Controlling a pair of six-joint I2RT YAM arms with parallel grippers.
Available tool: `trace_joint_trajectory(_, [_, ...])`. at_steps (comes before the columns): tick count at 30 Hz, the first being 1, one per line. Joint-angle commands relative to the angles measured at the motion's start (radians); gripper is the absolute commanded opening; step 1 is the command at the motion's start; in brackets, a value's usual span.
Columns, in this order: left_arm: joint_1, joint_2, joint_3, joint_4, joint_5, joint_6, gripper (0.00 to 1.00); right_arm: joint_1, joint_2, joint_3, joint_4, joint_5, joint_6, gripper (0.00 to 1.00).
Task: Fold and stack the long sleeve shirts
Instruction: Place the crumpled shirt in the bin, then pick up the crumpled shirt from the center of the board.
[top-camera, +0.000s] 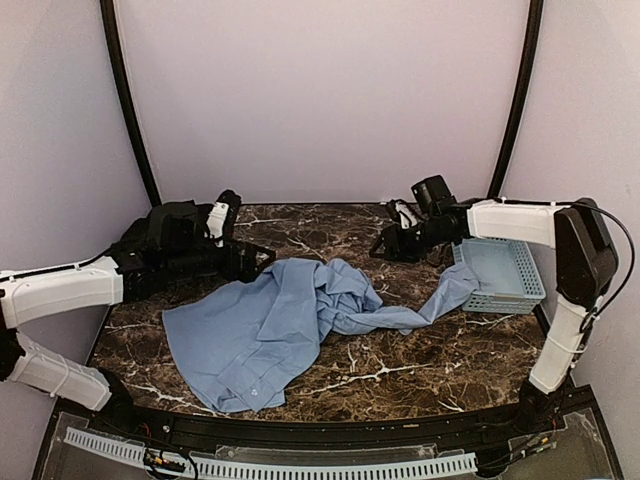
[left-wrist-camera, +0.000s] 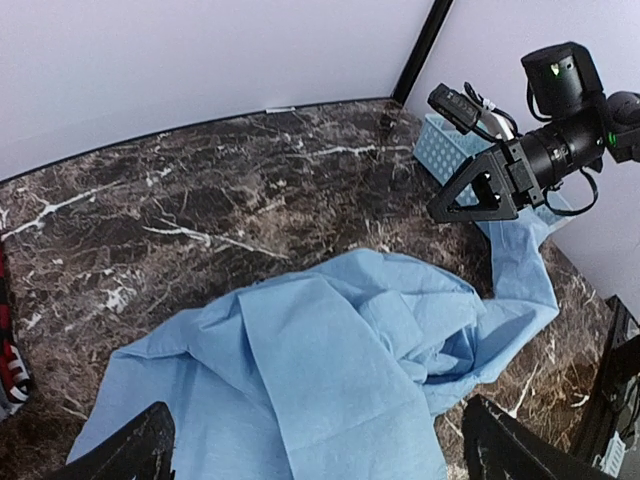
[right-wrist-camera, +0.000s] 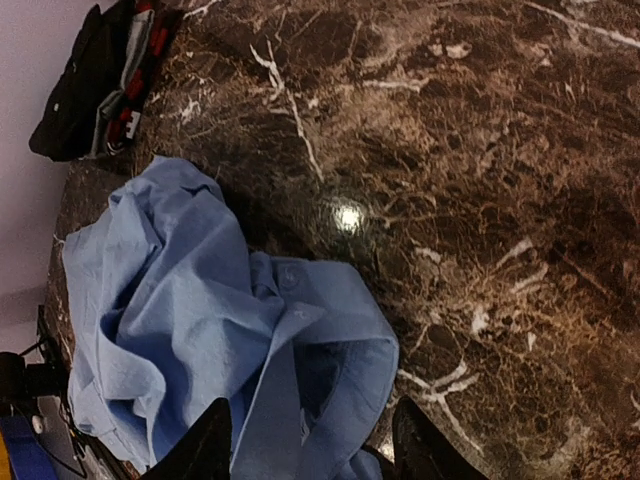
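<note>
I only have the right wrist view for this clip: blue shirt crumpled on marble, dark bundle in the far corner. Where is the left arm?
Observer: The left gripper hovers over the blue shirt's far left edge, next to the black shirt. Its fingers are spread with nothing between them.
Operator: What's off to my right, out of frame?
Observer: A pale blue basket sits there, and one sleeve of the blue shirt reaches its left side.
Operator: Is my gripper holding cloth?
Observer: No. The left wrist view shows the right gripper open in the air above that sleeve.
</note>
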Motion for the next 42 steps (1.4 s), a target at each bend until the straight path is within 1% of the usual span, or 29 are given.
trace_joint_trajectory(1, [-0.099, 0.047, -0.034, -0.069, -0.109, 0.019, 0.99, 0.056, -0.146, -0.083, 0.018, 0.072, -0.109, 0.56])
trace_joint_trajectory(4, [-0.122, 0.087, -0.048, -0.111, -0.205, -0.023, 0.99, 0.118, -0.192, -0.151, -0.006, 0.097, -0.161, 0.63])
trace_joint_trajectory(8, [-0.124, 0.135, -0.048, -0.213, -0.354, -0.099, 0.99, 0.206, -0.213, -0.194, -0.004, 0.133, -0.205, 0.67])
trace_joint_trajectory(11, [-0.120, 0.154, -0.042, -0.276, -0.385, -0.136, 0.99, 0.240, -0.178, -0.184, -0.003, 0.147, -0.235, 0.69])
trace_joint_trajectory(15, [-0.115, 0.161, -0.037, -0.304, -0.320, -0.171, 0.99, 0.268, -0.117, -0.154, -0.027, 0.185, -0.299, 0.72])
trace_joint_trajectory(18, [-0.115, 0.174, -0.038, -0.290, -0.193, -0.177, 0.99, 0.281, -0.064, -0.126, -0.045, 0.247, -0.323, 0.73])
trace_joint_trajectory(19, [-0.115, 0.176, -0.053, -0.248, -0.097, -0.170, 0.99, 0.282, -0.048, -0.114, -0.052, 0.267, -0.331, 0.73])
trace_joint_trajectory(20, [-0.116, 0.178, -0.063, -0.222, -0.053, -0.167, 0.99, 0.281, -0.036, -0.108, -0.058, 0.286, -0.338, 0.73])
trace_joint_trajectory(21, [-0.117, 0.180, -0.082, -0.167, 0.027, -0.167, 0.99, 0.282, -0.026, -0.101, -0.063, 0.290, -0.349, 0.72])
trace_joint_trajectory(22, [-0.117, 0.189, -0.089, -0.132, 0.058, -0.169, 0.99, 0.282, -0.016, -0.097, -0.061, 0.287, -0.354, 0.71])
trace_joint_trajectory(25, [-0.119, 0.248, -0.083, -0.038, 0.138, -0.172, 0.98, 0.282, 0.008, -0.078, -0.060, 0.290, -0.362, 0.60])
trace_joint_trajectory(28, [-0.119, 0.318, -0.038, -0.040, 0.110, -0.163, 0.93, 0.280, 0.012, -0.043, -0.082, 0.330, -0.365, 0.39])
trace_joint_trajectory(29, [-0.119, 0.352, -0.011, -0.043, 0.096, -0.150, 0.89, 0.278, 0.006, -0.034, -0.084, 0.344, -0.368, 0.34])
trace_joint_trajectory(30, [-0.119, 0.369, 0.002, -0.044, 0.091, -0.144, 0.87, 0.275, -0.004, -0.024, -0.087, 0.356, -0.370, 0.30])
trace_joint_trajectory(32, [-0.118, 0.406, 0.034, -0.043, 0.066, -0.131, 0.79, 0.260, -0.021, -0.008, -0.089, 0.363, -0.371, 0.23])
trace_joint_trajectory(33, [-0.119, 0.426, 0.055, -0.043, 0.053, -0.121, 0.72, 0.252, -0.028, -0.001, -0.091, 0.363, -0.373, 0.20])
trace_joint_trajectory(34, [-0.119, 0.433, 0.063, -0.037, 0.055, -0.113, 0.68, 0.243, -0.033, 0.006, -0.095, 0.367, -0.372, 0.19])
trace_joint_trajectory(35, [-0.119, 0.444, 0.079, -0.035, 0.060, -0.109, 0.59, 0.235, -0.036, 0.011, -0.101, 0.374, -0.372, 0.17])
trace_joint_trajectory(36, [-0.119, 0.447, 0.092, -0.034, 0.074, -0.107, 0.54, 0.227, -0.037, 0.013, -0.105, 0.383, -0.372, 0.16])
trace_joint_trajectory(38, [-0.118, 0.440, 0.108, -0.036, 0.094, -0.104, 0.37, 0.210, -0.039, 0.013, -0.108, 0.400, -0.370, 0.14])
trace_joint_trajectory(39, [-0.118, 0.432, 0.111, -0.037, 0.097, -0.103, 0.33, 0.201, -0.041, 0.011, -0.105, 0.403, -0.367, 0.12])
trace_joint_trajectory(40, [-0.118, 0.418, 0.113, -0.033, 0.110, -0.098, 0.23, 0.193, -0.040, 0.011, -0.100, 0.401, -0.364, 0.10])
trace_joint_trajectory(41, [-0.118, 0.411, 0.111, -0.029, 0.114, -0.096, 0.18, 0.183, -0.040, 0.011, -0.090, 0.396, -0.363, 0.08])
trace_joint_trajectory(42, [-0.117, 0.397, 0.110, -0.018, 0.129, -0.092, 0.08, 0.173, -0.042, 0.011, -0.080, 0.389, -0.361, 0.07])
